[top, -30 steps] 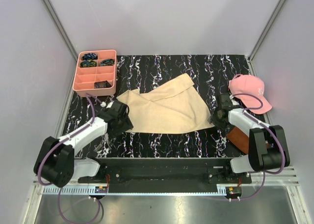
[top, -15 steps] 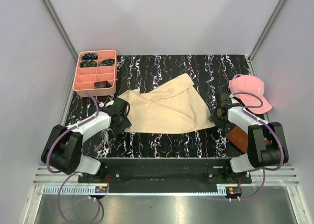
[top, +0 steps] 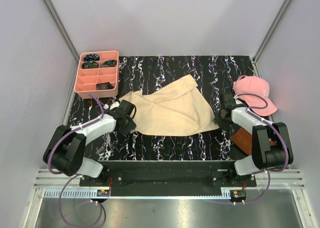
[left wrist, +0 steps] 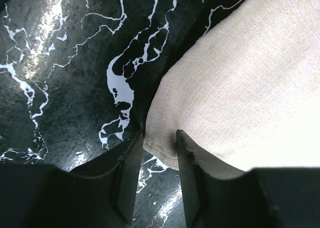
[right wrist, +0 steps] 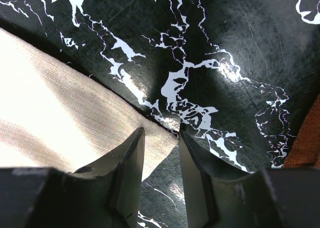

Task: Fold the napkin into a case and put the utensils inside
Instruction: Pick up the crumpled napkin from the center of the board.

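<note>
Top external view: the beige napkin (top: 170, 110) lies spread in the middle of the black marbled table (top: 200, 68), with one fold line running across it. The left gripper (top: 131, 122) sits at the napkin's near left corner, the right gripper (top: 218, 122) at its near right corner.

Left wrist view: the cloth corner sits between the two fingers, which stand a narrow gap apart. Whether they clamp the cloth cannot be told. Right wrist view: same arrangement, same uncertainty.

A pink compartment tray (top: 80, 80) stands at the far left, with small dark blue-green items (top: 91, 58) in its far compartments. A pink baseball cap (top: 255, 93) rests at the right edge, with a brown square (top: 245, 138) on its near side
</note>
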Tool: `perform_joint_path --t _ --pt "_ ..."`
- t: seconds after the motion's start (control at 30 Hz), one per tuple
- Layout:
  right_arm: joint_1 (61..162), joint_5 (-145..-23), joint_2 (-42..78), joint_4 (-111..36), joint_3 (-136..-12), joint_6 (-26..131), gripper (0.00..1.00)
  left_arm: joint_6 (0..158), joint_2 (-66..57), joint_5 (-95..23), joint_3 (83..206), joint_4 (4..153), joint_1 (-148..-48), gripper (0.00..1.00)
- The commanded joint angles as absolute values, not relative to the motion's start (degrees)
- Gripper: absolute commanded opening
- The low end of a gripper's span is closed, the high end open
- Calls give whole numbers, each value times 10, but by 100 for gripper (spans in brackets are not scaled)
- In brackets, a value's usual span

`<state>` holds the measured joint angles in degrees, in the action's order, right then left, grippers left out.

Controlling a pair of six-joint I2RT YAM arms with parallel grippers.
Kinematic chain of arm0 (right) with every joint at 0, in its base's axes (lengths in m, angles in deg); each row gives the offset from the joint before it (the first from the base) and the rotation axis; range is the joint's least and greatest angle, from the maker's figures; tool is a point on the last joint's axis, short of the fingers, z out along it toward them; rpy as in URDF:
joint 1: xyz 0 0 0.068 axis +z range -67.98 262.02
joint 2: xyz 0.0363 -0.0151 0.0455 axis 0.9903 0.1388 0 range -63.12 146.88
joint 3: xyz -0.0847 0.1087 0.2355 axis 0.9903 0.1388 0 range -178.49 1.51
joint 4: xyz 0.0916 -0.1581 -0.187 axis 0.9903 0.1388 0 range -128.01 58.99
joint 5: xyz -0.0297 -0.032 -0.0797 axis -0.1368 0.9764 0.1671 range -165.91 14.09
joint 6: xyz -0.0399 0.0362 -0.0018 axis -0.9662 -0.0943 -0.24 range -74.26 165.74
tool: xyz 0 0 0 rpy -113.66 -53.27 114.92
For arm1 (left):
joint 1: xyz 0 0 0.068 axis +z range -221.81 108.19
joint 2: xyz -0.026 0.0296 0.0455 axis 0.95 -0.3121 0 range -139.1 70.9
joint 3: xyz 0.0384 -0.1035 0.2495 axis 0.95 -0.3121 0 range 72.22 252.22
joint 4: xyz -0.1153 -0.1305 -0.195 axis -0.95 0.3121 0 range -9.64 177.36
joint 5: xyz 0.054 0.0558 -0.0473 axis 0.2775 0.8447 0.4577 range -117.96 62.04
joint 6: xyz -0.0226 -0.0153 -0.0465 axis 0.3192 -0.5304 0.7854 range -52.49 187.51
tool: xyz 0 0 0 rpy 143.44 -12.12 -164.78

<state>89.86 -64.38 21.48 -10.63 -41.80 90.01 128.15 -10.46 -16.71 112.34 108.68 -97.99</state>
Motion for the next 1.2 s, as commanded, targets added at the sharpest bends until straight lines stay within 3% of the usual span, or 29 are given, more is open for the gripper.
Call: perform_joint_path --t 0.0,0.1,0.2,0.27,0.4,0.63,0.77,0.97,1.17 --pt "898 -638 220 -91 -415 908 43 1303 -146 -159 1087 1100 -991 38" --pt "898 -642 218 -89 -415 906 41 1302 -146 -158 1076 1088 -995 29" --pt "898 -658 222 -94 -414 906 19 1291 -133 -148 1076 1071 -995 11" --pt "898 -664 222 -101 -411 910 16 1277 -114 -145 1079 1071 -995 1" --pt "898 -660 206 -108 -406 910 0 1250 -65 -130 1077 1065 -999 0" --pt "898 -676 113 -127 -407 865 0 1157 16 -153 1117 1051 -1008 0" --pt "898 -694 -71 -111 -429 828 0 1081 112 -158 1173 1053 -1012 0" --pt "898 -698 -268 -51 -539 766 0 1011 255 -236 1274 1044 -1013 0" --pt "898 -744 -351 -27 -691 703 0 992 355 -376 1377 1023 -1014 0"
